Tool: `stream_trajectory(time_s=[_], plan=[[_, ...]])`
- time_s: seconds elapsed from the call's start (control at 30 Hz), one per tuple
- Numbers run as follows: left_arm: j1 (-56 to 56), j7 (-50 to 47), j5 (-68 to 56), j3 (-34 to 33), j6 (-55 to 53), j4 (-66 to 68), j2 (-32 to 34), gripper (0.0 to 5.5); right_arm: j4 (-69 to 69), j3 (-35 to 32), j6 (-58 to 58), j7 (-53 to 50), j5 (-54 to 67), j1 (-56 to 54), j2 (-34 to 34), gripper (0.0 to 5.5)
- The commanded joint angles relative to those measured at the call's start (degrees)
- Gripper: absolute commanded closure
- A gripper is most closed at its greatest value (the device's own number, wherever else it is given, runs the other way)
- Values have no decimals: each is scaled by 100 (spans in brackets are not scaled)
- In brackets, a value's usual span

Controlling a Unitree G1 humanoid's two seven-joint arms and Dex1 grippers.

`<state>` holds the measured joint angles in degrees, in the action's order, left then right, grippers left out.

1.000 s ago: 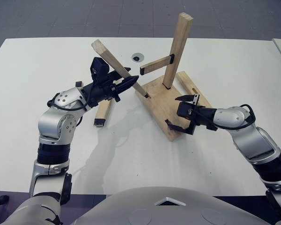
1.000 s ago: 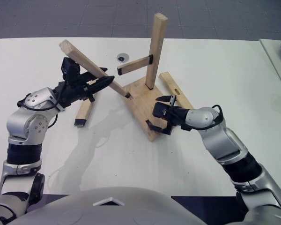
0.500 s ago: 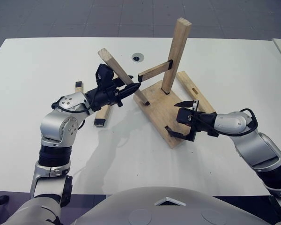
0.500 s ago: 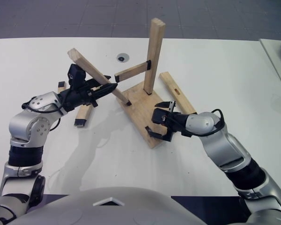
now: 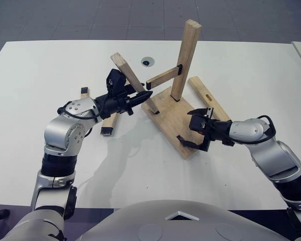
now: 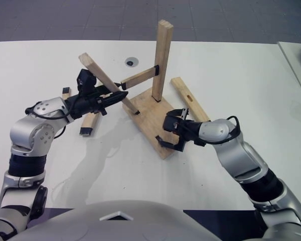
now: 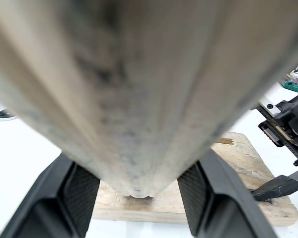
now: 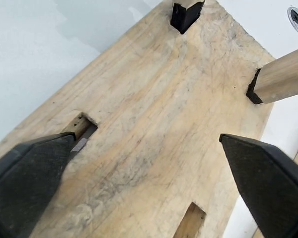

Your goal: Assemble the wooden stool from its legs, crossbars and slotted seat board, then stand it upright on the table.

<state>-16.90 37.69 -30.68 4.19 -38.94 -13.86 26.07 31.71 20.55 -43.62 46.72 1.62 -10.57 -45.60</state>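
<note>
Left eye view gives you the left gripper [image 5: 143, 95] clamped on a tilted leg [image 5: 124, 67], its lower end down at the seat board [image 5: 173, 124] — the board lies flat on the counter [image 5: 40, 65]. One upright leg [image 5: 184, 60] stands in it, crossbar [image 5: 163, 78] attached. Your right gripper [image 5: 184, 125] is spread wide across the board's near end.

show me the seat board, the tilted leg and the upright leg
seat board [image 5: 172, 124]: left eye view, bare top face near its middle
tilted leg [image 5: 126, 68]: left eye view, upper part near its free end
upright leg [image 5: 186, 52]: left eye view, upper half of its front face
</note>
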Motion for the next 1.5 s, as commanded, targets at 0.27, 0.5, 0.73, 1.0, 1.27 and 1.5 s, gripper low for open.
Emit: stream_trajectory(time_s=[0.27,0.5,0.73,1.0,1.27,1.5], plan=[[97,-44,675,608,-93,105,308,346,-78,-1583,-706,-717,876,-1542,1072,30],[46,-123,677,600,-115,308,252,346,-903,-1347,621,-1141,731,-2670,1818,137],[-172,-46,703,814,-256,570,246,346,-2884,-33,2454,-769,-286,-3133,2029,244],[-405,-146,729,991,-762,823,344,346,-3629,761,3188,-181,-912,-2380,1761,376],[-519,13,774,1291,-1175,1115,537,346,-3185,-364,3368,-1164,-624,-2950,2292,512],[-332,153,780,1377,-1120,1325,563,346,-2996,-437,3192,-1078,-760,-3329,2272,550]])
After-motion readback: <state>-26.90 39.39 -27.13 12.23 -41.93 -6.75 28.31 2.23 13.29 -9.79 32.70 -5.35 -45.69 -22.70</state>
